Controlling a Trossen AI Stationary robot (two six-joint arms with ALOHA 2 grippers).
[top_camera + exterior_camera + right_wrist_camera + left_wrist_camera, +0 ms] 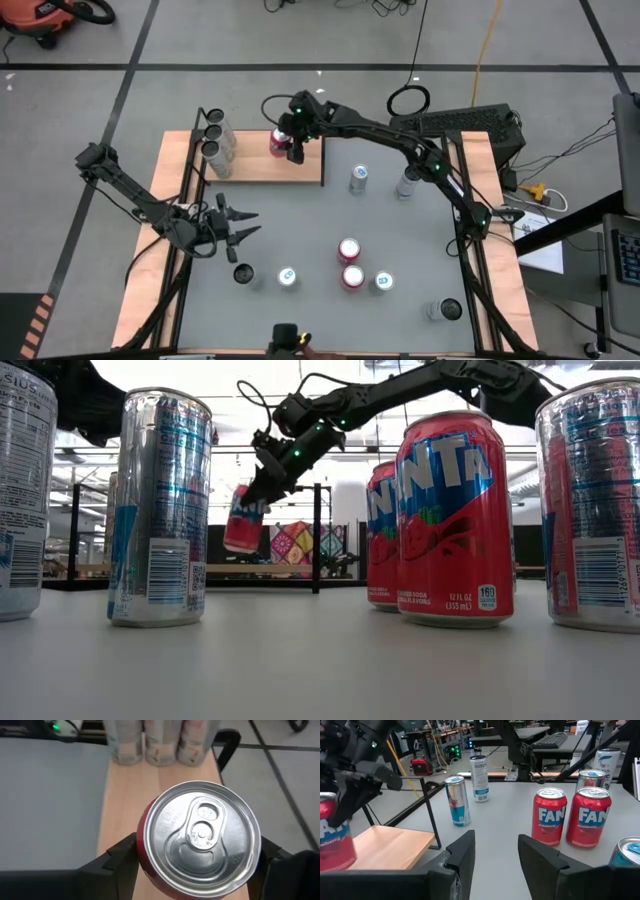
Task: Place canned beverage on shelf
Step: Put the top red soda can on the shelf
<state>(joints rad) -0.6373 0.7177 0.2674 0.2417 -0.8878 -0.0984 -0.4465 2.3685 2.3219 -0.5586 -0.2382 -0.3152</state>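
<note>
The red can [200, 840] sits clamped between the fingers of the right gripper [287, 138], slightly tilted and above the light wood shelf [255, 170]; whether its base touches the board cannot be told. Beyond that gripper, three pale cans [214, 138] stand in a row along the shelf's far edge. Well apart from it, the left gripper [243, 226] waits over the grey tabletop [400, 235] with its fingers apart and nothing between them. Ahead of that gripper stand two red Fanta cans [570, 817] and several silver ones.
</note>
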